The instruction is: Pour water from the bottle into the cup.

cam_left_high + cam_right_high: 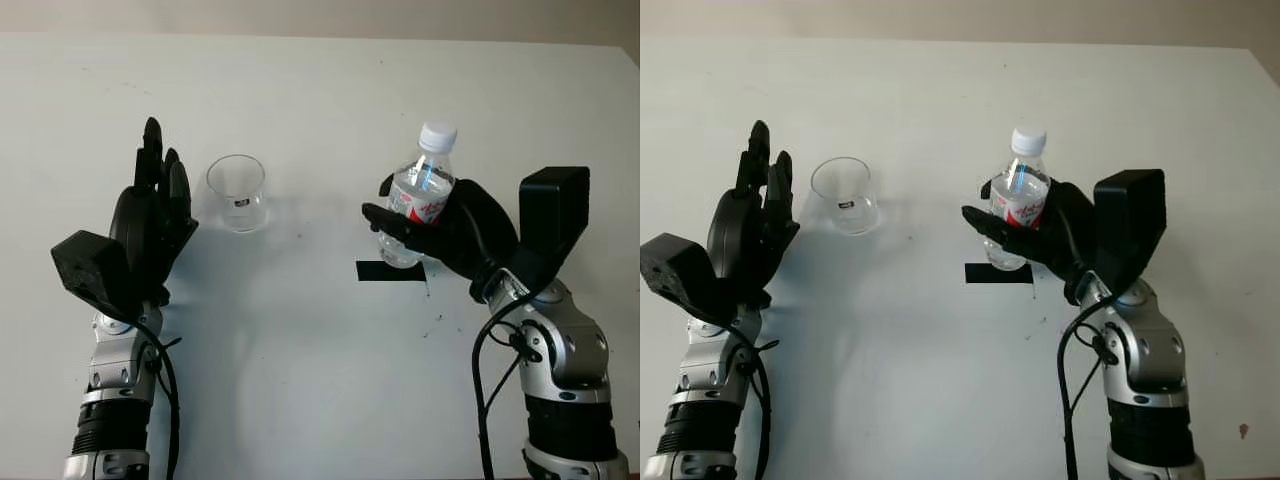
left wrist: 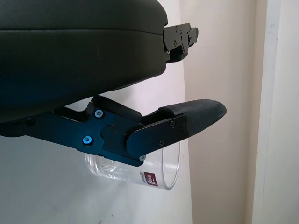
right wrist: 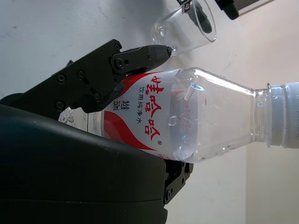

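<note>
A clear plastic water bottle [image 1: 424,180] with a red-and-white label and its white cap [image 1: 437,136] on stands nearly upright right of centre. My right hand [image 1: 392,215] is shut on its lower half, fingers wrapped round the label; the wrist view shows the same bottle [image 3: 187,116] under one finger [image 3: 140,56]. Its base is by a black tape mark [image 1: 390,271]; I cannot tell whether it touches the table. An empty clear cup [image 1: 237,192] stands upright to the left. My left hand [image 1: 160,170] is open, upright just left of the cup [image 2: 154,172], not touching it.
The white table [image 1: 320,90] stretches far behind both objects. A gap of bare table separates the cup from the bottle. The table's far edge meets a pale wall at the top of the eye views.
</note>
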Robot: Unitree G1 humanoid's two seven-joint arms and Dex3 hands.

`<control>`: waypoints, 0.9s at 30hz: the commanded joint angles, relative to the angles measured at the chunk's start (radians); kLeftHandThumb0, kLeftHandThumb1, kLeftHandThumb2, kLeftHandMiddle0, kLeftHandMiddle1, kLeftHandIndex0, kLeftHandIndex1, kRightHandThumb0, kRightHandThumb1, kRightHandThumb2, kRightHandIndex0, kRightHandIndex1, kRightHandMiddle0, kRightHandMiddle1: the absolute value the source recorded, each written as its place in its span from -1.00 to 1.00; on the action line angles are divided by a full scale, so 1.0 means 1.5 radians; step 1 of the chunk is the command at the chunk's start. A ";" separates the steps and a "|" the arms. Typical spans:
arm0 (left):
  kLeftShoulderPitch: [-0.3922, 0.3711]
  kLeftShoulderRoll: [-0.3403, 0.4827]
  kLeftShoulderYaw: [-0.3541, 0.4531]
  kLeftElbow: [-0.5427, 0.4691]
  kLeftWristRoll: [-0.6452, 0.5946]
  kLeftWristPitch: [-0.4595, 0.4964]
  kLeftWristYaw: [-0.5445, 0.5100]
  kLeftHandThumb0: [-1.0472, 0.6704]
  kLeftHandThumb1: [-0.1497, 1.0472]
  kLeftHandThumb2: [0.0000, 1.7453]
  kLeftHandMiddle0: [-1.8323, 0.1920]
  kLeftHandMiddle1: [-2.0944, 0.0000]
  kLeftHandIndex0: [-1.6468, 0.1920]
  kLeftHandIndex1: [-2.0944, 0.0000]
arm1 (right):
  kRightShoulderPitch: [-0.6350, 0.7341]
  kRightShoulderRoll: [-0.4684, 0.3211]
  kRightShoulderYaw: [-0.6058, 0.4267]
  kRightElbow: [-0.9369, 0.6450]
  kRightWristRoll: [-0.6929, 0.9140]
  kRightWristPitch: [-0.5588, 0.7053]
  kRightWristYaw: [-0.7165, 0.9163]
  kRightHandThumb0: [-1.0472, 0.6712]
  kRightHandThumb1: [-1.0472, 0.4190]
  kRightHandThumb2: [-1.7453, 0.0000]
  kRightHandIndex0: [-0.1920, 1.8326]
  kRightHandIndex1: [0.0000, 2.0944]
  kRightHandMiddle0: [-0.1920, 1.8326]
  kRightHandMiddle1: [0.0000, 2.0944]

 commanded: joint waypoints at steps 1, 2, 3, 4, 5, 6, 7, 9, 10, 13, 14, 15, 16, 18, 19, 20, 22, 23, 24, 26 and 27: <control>0.006 0.003 0.003 -0.008 -0.002 0.000 -0.003 -0.59 1.00 -0.18 0.94 0.95 0.98 0.95 | 0.008 -0.002 -0.005 -0.020 0.008 -0.001 0.003 0.02 -1.00 0.51 0.89 1.00 0.75 1.00; 0.006 0.003 0.003 -0.007 -0.002 -0.001 -0.003 -0.59 1.00 -0.18 0.94 0.95 0.98 0.95 | 0.010 -0.001 -0.003 -0.019 0.007 -0.004 0.003 0.02 -1.00 0.51 0.89 1.00 0.74 1.00; 0.007 0.003 0.002 -0.007 0.000 -0.001 -0.002 -0.59 1.00 -0.18 0.94 0.95 0.98 0.95 | 0.012 0.000 -0.001 -0.018 0.006 -0.007 0.004 0.02 -1.00 0.51 0.89 1.00 0.74 1.00; 0.007 0.004 0.001 -0.007 0.001 -0.002 -0.003 -0.59 1.00 -0.18 0.94 0.95 0.98 0.95 | 0.013 0.002 0.000 -0.016 0.006 -0.010 0.005 0.02 -1.00 0.51 0.89 1.00 0.74 1.00; 0.009 0.004 0.001 -0.009 0.002 -0.002 -0.003 -0.60 1.00 -0.18 0.94 0.95 0.99 0.95 | 0.016 0.004 0.002 -0.012 0.006 -0.017 0.006 0.02 -1.00 0.50 0.90 1.00 0.74 1.00; 0.009 0.004 0.000 -0.010 0.004 -0.001 -0.001 -0.60 1.00 -0.18 0.94 0.95 0.99 0.95 | 0.019 0.006 0.003 -0.008 0.004 -0.020 0.006 0.02 -1.00 0.49 0.90 1.00 0.75 1.00; 0.010 0.004 0.000 -0.011 0.006 -0.001 0.001 -0.60 1.00 -0.18 0.94 0.95 0.98 0.95 | 0.020 0.007 0.004 -0.006 0.003 -0.022 0.006 0.02 -1.00 0.49 0.91 1.00 0.75 1.00; 0.011 0.004 -0.001 -0.012 0.008 -0.001 0.004 -0.59 1.00 -0.18 0.94 0.95 0.98 0.95 | 0.022 0.007 0.009 0.001 -0.001 -0.024 0.005 0.01 -1.00 0.50 0.93 1.00 0.78 1.00; 0.011 0.003 -0.001 -0.012 0.008 -0.001 0.004 -0.59 1.00 -0.18 0.94 0.95 0.98 0.95 | 0.023 0.006 0.013 0.005 -0.005 -0.028 0.006 0.01 -1.00 0.50 0.94 1.00 0.78 1.00; 0.010 0.001 0.001 -0.012 0.004 0.001 0.005 -0.59 1.00 -0.18 0.93 0.95 0.98 0.95 | 0.025 0.005 0.019 0.023 -0.014 -0.037 0.008 0.00 -1.00 0.50 0.94 1.00 0.80 1.00; 0.009 0.001 0.001 -0.013 0.004 0.003 0.007 -0.59 1.00 -0.19 0.93 0.95 0.98 0.95 | 0.026 0.005 0.021 0.029 -0.017 -0.041 0.008 0.00 -1.00 0.50 0.94 1.00 0.81 1.00; 0.009 0.001 0.001 -0.012 0.003 0.004 0.007 -0.60 1.00 -0.19 0.93 0.95 0.98 0.95 | 0.027 0.005 0.022 0.034 -0.018 -0.043 0.009 0.00 -1.00 0.50 0.95 1.00 0.83 1.00; 0.009 0.001 0.001 -0.013 0.002 0.005 0.007 -0.60 1.00 -0.19 0.93 0.95 0.98 0.95 | 0.028 0.005 0.023 0.039 -0.019 -0.046 0.011 0.01 -1.00 0.50 0.95 1.00 0.84 1.00; 0.009 0.000 0.002 -0.013 0.000 0.006 0.005 -0.60 1.00 -0.20 0.93 0.95 0.98 0.95 | 0.029 0.003 0.026 0.046 -0.021 -0.052 0.016 0.00 -1.00 0.50 0.96 1.00 0.85 1.00; 0.008 0.000 0.002 -0.012 -0.001 0.006 0.005 -0.60 1.00 -0.20 0.93 0.95 0.98 0.95 | 0.030 0.000 0.029 0.052 -0.023 -0.060 0.023 -0.01 -1.00 0.51 0.96 1.00 0.86 1.00; 0.008 0.000 0.003 -0.012 -0.002 0.005 0.005 -0.60 1.00 -0.21 0.93 0.95 0.98 0.95 | 0.031 -0.001 0.031 0.055 -0.024 -0.066 0.028 -0.02 -1.00 0.51 0.96 1.00 0.87 1.00; 0.008 0.001 0.002 -0.012 -0.001 0.005 0.005 -0.60 1.00 -0.21 0.94 0.95 0.98 0.95 | 0.036 -0.007 0.040 0.065 -0.031 -0.086 0.043 -0.03 -1.00 0.55 0.93 1.00 0.88 1.00; 0.008 0.000 0.003 -0.012 -0.001 0.005 0.006 -0.59 1.00 -0.21 0.93 0.95 0.98 0.95 | 0.038 -0.008 0.043 0.067 -0.035 -0.092 0.048 -0.03 -1.00 0.57 0.91 1.00 0.88 1.00; 0.008 0.001 0.003 -0.012 -0.001 0.005 0.006 -0.59 1.00 -0.21 0.93 0.95 0.98 0.95 | 0.041 -0.009 0.045 0.070 -0.037 -0.098 0.051 -0.04 -1.00 0.61 0.86 1.00 0.88 1.00; 0.008 0.001 0.003 -0.012 -0.002 0.005 0.005 -0.59 1.00 -0.21 0.93 0.95 0.98 0.95 | 0.046 -0.009 0.048 0.076 -0.041 -0.114 0.060 -0.05 -1.00 0.67 0.70 1.00 0.80 1.00; 0.008 0.001 0.003 -0.012 -0.002 0.004 0.005 -0.59 1.00 -0.21 0.93 0.95 0.98 0.95 | 0.050 -0.010 0.049 0.079 -0.042 -0.122 0.064 -0.06 -1.00 0.71 0.51 1.00 0.63 1.00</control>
